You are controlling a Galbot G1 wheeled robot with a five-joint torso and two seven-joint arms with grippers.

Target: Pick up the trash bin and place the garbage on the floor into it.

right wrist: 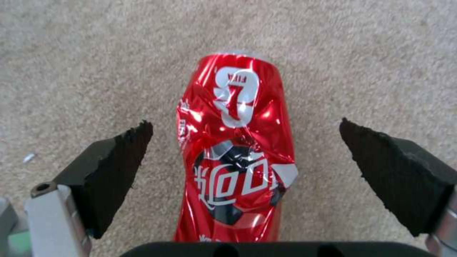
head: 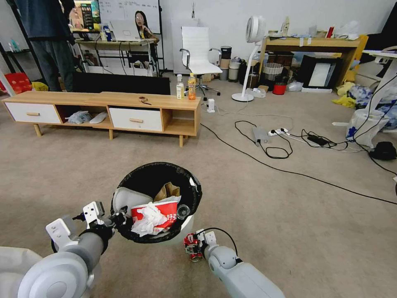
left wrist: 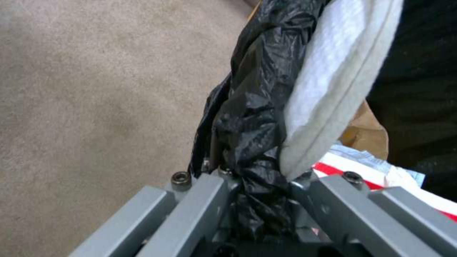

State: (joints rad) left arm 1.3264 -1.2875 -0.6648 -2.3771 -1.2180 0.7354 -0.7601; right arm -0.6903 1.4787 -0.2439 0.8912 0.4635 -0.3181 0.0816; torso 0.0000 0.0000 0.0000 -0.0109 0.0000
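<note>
Right wrist view puts the crushed red soda can (right wrist: 235, 150) on the floor (right wrist: 85, 53) directly between my right hand's (right wrist: 245, 164) two black pads (right wrist: 119, 167), which stand wide apart with carpet showing on both sides of the can. The can's long axis runs straight away from my palm, so the pads would close across its narrow, dented waist rather than its ends. That alignment is what I judge the next grasp turns on; neither pad touches the metal.

From the head view, my right hand (head: 193, 247) is down at the carpet just beside the foot of the trash bin (head: 157, 203). My left hand (head: 120, 216) is clamped on the bin's rim and its black liner (left wrist: 247, 117). A noodle cup (head: 155, 213), tissues (head: 145, 219) and brown paper (head: 167, 191) already lie inside.
</note>
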